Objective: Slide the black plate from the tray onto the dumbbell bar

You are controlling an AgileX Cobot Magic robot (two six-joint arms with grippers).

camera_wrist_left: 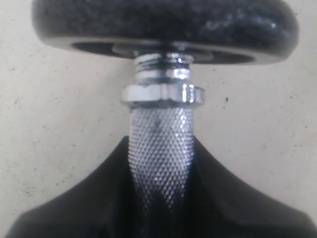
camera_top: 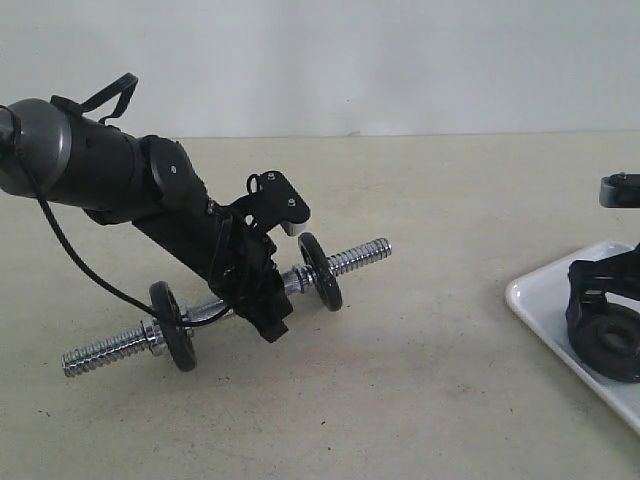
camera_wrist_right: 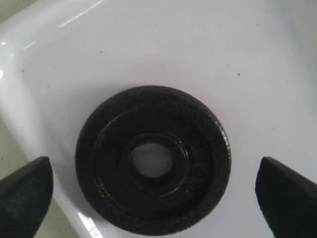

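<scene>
Right hand (camera_wrist_right: pixel 156 196) wide open, empty, astride black plate (camera_wrist_right: pixel 106 163) in tray (camera_wrist_right: pixel 223 49); likely heavy, rigid: pinch rim. Left hand (camera_top: pixel 260 298) gripping dumbbell bar (camera_top: pixel 360 257).

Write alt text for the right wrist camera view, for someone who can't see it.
A black plate with a centre hole lies flat on the white tray, near its rim, seen from above. The right gripper hangs over it with jaws wide open, one dark tip to each side, neither touching it.

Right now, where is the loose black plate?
The black plate lies flat on the tray at the exterior view's right edge, flanked by the open right gripper.
</scene>
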